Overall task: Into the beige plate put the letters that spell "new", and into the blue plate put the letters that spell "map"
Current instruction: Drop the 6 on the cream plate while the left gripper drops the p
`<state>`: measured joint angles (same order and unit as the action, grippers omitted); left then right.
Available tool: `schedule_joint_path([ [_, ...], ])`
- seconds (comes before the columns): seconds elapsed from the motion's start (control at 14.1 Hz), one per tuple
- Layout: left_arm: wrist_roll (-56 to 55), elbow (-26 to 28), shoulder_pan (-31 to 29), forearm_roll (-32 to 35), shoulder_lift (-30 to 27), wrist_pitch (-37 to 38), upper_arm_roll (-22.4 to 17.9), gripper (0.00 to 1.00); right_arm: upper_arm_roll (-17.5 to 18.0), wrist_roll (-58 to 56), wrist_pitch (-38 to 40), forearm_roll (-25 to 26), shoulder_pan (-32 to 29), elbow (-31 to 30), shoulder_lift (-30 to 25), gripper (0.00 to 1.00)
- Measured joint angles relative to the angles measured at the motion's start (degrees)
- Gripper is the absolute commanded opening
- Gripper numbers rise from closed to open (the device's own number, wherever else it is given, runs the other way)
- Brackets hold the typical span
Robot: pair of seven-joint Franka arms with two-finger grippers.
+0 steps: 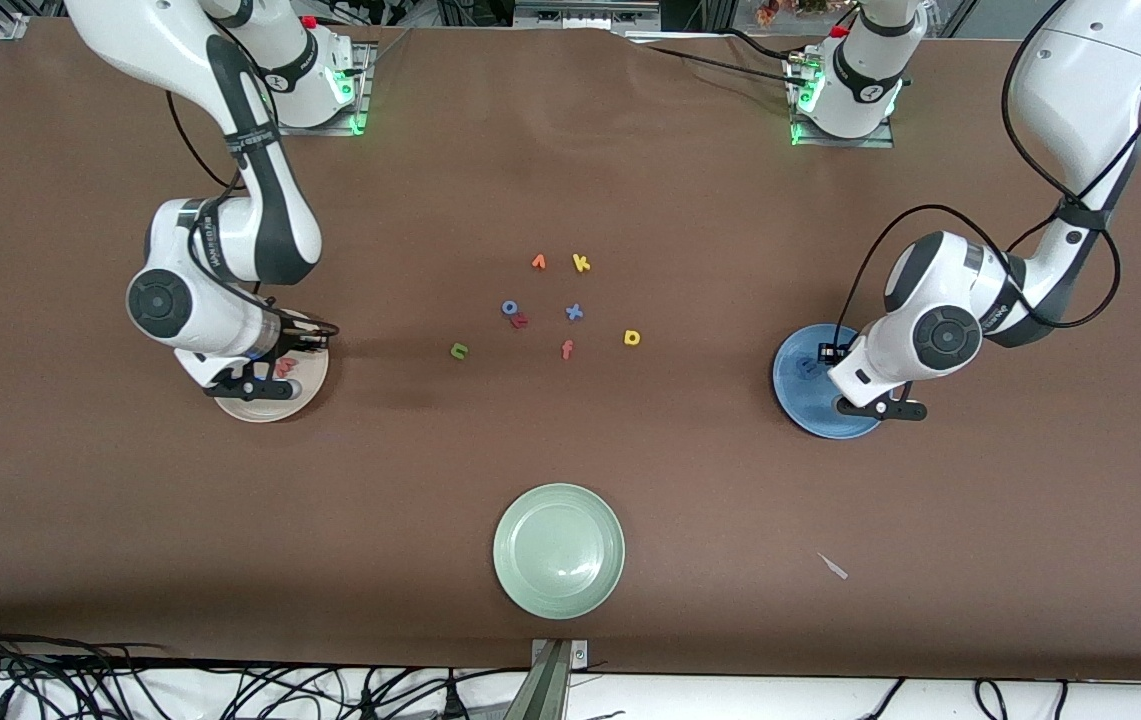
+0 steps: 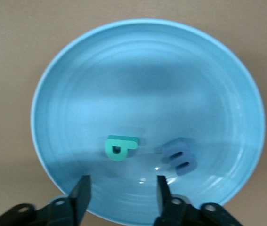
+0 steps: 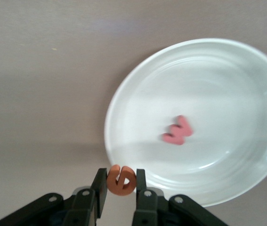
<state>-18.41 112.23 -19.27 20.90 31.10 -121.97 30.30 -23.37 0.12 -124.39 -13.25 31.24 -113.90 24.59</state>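
Our right gripper (image 3: pixel 120 188) is clamped on the orange e (image 3: pixel 120 180) at the beige plate (image 3: pixel 138 94) rim (could drop outside). Left gripper (image 2: pixel 121 197) hangs spread, empty, over the blue plate (image 2: pixel 76 61).

Table (image 1: pixel 570 470): wide, covered edge to edge in a plain brown sheet, faintly creased near the top centre. Mounting plates (image 1: pixel 845 135): two metal ones at the table's top edge, each lit with a green glow. Cables (image 1: pixel 50 680): black, tangled along a white strip under the table's near edge. Bracket (image 1: pixel 552 680): grey metal, centred on that edge. Light: even, soft shadows.
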Motion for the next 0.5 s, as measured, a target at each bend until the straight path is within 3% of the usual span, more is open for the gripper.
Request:
schedule_joint_path([
  [0.07, -0.1, -0.1, 0.0, 0.0, 0.0, 0.4, 1.1, 1.0, -0.3, -1.7, -0.1, 0.6, -0.5, 0.0, 0.3, 1.0],
  [0.36, -7.5, -1.5, 0.9, 0.0, -0.9, 2.4, 10.8, 1.0, -0.3, -3.1, -0.1, 0.9, -1.2, 1.3, 0.7, 1.0],
  [0.5, -15.3, -2.5, 3.4, 0.0, -1.2, 2.7, 12.3, 1.0, 0.2, -0.4, 0.0, 0.7, -0.5, 2.6, 0.7, 1.0],
])
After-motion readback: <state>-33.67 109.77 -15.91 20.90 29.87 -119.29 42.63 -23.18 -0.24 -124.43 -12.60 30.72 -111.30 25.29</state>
